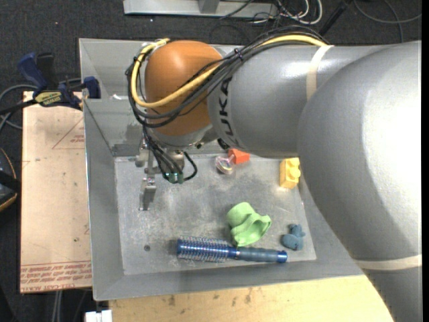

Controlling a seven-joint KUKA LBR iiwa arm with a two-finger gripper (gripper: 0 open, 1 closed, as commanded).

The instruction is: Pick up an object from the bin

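My gripper [149,192] hangs above bare floor at the bin's [100,180] centre left, open or closed I cannot tell; blue hairbrush [228,252] and green toy [247,224] lie lower right.

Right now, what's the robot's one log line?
end effector: over bare floor, bin left side | held: nothing visible | nearby: blue hairbrush, green lump

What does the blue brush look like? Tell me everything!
The blue brush is a round hairbrush, plastic by its look, with a bristly head and a smooth thin handle. It lies flat on the bin floor by the near wall, head toward the view's left. A green lump lies just behind its handle.
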